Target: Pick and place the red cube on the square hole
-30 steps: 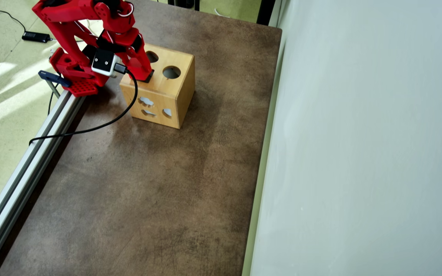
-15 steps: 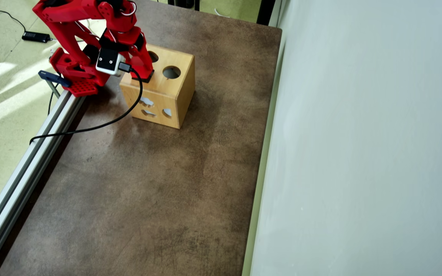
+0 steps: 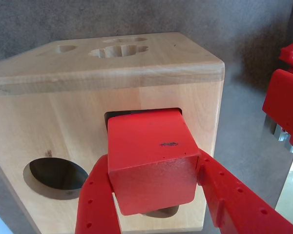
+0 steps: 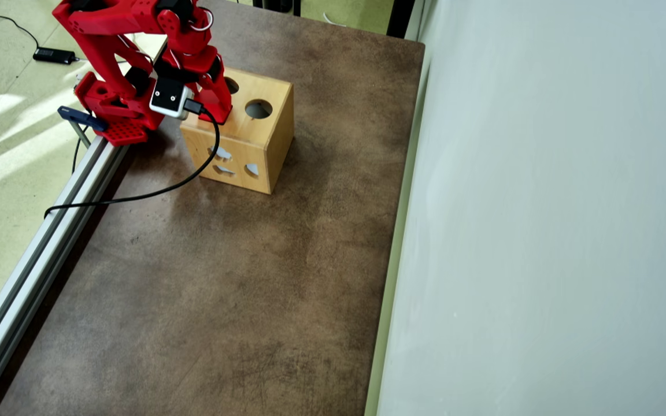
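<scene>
A brown table (image 4: 240,277) carries a wooden box (image 4: 246,144), with the red arm (image 4: 130,34) bent over its top face. In the wrist view the gripper (image 3: 154,195) has its two fingers (image 3: 95,204) pressed against opposite sides of the cube (image 3: 151,156), holding it. The cube's far end sits at the mouth of the square hole (image 3: 118,114), whose dark edge shows just behind it, beside a round hole (image 3: 56,174).

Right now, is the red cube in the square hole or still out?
Mostly out. In the wrist view the red cube sits clamped in the pincer, its far end at the square hole.
</scene>
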`<state>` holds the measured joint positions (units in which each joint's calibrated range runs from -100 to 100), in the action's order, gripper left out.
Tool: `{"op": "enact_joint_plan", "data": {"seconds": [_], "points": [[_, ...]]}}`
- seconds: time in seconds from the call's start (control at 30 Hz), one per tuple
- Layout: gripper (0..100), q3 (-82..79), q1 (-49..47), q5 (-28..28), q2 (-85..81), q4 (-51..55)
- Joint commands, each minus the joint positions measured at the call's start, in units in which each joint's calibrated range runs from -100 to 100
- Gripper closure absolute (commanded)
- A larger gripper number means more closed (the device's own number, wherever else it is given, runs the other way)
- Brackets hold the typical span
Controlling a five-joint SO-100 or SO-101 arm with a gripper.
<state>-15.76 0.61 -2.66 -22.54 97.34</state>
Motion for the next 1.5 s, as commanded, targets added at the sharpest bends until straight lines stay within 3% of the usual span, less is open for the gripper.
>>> {"op": "enact_joint_plan", "data": {"seconds": [0.0,1.27,1.47], "points": [[98,0.19,0.21,0.1,1.27,-0.31],[98,0.55,0.43,-0.29,0.84,-0.23],[86,0.37,2.58,-0.29,1.35,-0.31]]}}
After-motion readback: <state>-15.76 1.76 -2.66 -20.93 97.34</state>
